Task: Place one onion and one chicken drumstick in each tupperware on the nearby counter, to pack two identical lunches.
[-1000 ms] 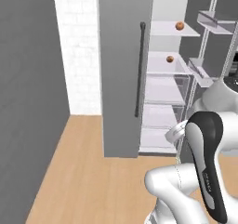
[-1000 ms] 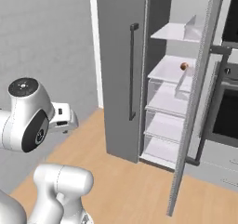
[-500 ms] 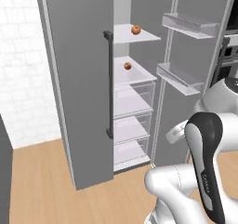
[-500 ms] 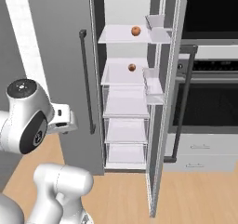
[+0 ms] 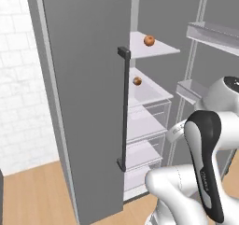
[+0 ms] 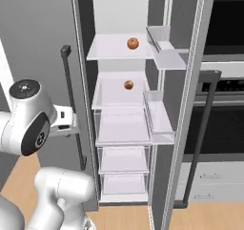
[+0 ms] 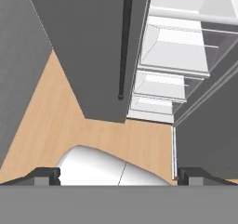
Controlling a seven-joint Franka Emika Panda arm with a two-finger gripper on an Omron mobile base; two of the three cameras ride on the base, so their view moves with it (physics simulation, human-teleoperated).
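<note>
Fridge [image 6: 81, 57] stands open, right door [image 6: 188, 105] swung wide, left door [image 5: 84, 102] shut w/ dark vertical handle [image 5: 123, 107].

Two onions inside: small round orange-brown balls, smooth, slight shine. Upper onion [image 6: 133, 43] sits on the top glass shelf [image 6: 109, 50], near its right side. Lower onion [image 6: 128, 85] sits on the next shelf [image 6: 112, 98] down, roughly centred, towards the back. They're apart, on neighbouring shelves. Clear drawers [image 6: 123, 129] stacked under the lower shelf.

Fingers [image 7: 119, 175] spread as wide as they go, nothing betw. them, holding nothing. In the hand view they point down at the wood floor [image 7: 60, 111] in front of the fridge; the handle's lower end and the bottom drawers lie ahead of the tips. Both onions are well above and beyond the fingers, prob. out of reach from here, though depth is hard to judge.

Oven [image 6: 224, 105] w/ dark glass sits right of the fridge.
</note>
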